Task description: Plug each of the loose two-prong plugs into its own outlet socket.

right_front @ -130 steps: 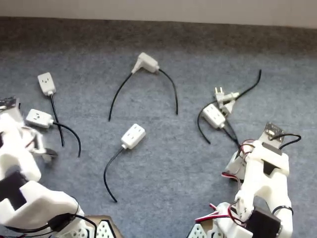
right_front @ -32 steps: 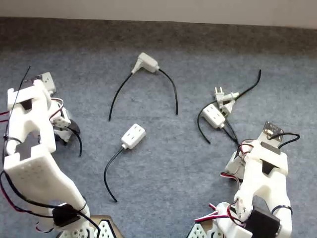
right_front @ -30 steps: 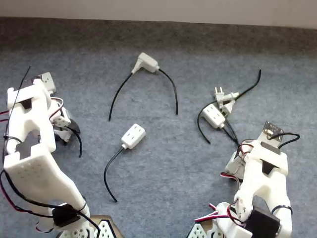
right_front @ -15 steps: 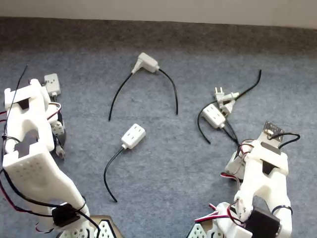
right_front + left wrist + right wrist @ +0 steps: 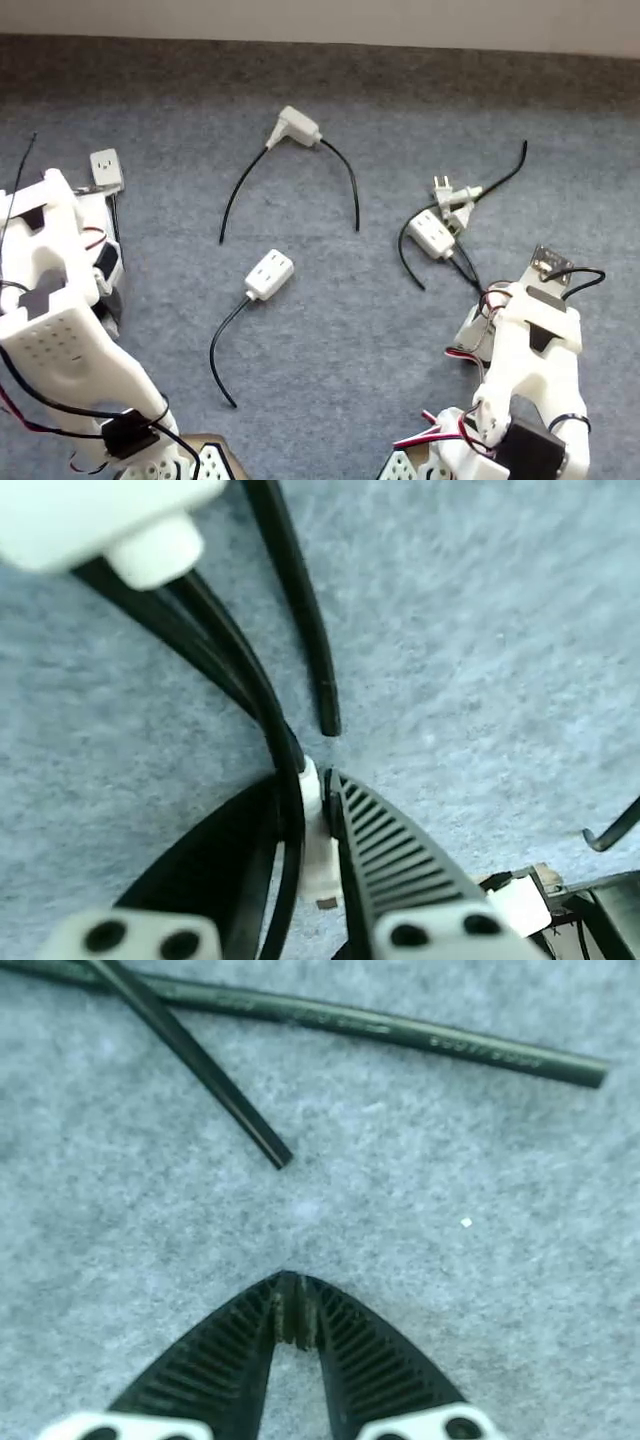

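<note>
— What is at the far left?

— The left arm lies along the edge of the grey tabletop. In its wrist view the left hand is clamped on a slim white piece with a black cord running into it. A larger white body sits beyond the fingers, more cord coming out of it. I cannot tell whether the pinched piece is a plug or a socket.

— And just past that arm?

— A white outlet, socket face up, touching the arm's far end.

— The middle?

— An angled plug sits in an outlet toward the far side, their cords curving off both ways. Nearer, well apart from it, a third outlet lies loose with its cord trailing toward the arms' bases.

— To the right?

— A two-prong plug, prongs bare, just beside a fourth outlet, their cords tangled together.

— The right hand?

— The right hand has its fingers together on nothing, low over the tabletop, near two loose cord ends.
</note>
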You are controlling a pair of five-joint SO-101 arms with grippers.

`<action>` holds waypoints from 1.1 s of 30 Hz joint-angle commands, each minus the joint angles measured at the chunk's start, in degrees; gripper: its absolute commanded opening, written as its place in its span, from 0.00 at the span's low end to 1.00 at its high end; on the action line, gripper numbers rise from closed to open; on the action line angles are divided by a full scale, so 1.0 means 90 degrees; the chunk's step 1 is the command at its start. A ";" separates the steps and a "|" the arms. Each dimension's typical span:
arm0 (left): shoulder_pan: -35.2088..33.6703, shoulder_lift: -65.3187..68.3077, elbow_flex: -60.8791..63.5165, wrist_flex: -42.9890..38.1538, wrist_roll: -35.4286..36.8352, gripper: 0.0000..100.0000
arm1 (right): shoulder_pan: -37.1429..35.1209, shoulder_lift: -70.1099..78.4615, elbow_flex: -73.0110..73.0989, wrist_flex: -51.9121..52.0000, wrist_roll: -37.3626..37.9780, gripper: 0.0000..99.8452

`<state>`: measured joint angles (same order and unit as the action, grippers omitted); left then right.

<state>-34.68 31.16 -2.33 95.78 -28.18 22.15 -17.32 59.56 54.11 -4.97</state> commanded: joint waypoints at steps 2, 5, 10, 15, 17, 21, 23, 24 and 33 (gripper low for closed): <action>-0.0083 -0.0093 0.0269 0.0195 -0.0137 0.10 | -0.0122 0.0044 0.0024 -0.0220 0.0059 0.01; -0.0093 -0.0093 0.0523 0.0186 -0.0137 0.11 | -0.0122 0.0044 0.0024 -0.0220 0.0059 0.01; -0.0298 -0.0103 0.0757 0.0186 -0.0283 0.11 | -0.0122 0.0044 0.0024 -0.0220 0.0059 0.01; -0.0659 -0.0103 0.0718 0.0117 -0.0557 0.11 | -0.0122 0.0044 0.0024 -0.0220 0.0059 0.01; -0.0659 -0.0103 0.0747 -0.0068 -0.0547 0.10 | -0.0122 0.0044 0.0024 -0.0220 0.0059 0.01; -0.0659 -0.0103 0.0757 -0.0068 -0.0547 0.05 | -0.0122 0.0044 0.0024 -0.0220 0.0059 0.01; -0.0640 -0.0103 0.0747 -0.0068 -0.0576 0.00 | -0.0122 0.0044 0.0024 -0.0220 0.0059 0.01; -0.0640 -0.0103 0.0728 -0.0059 -0.0576 0.01 | -0.0122 0.0044 0.0024 -0.0220 0.0059 0.01; -0.0640 -0.1411 0.0767 0.0488 -0.0947 0.00 | -0.0122 0.0044 0.0024 -0.0220 0.0059 0.01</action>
<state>-39.96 26.77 4.70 97.63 -35.21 22.15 -17.32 59.56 54.11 -4.97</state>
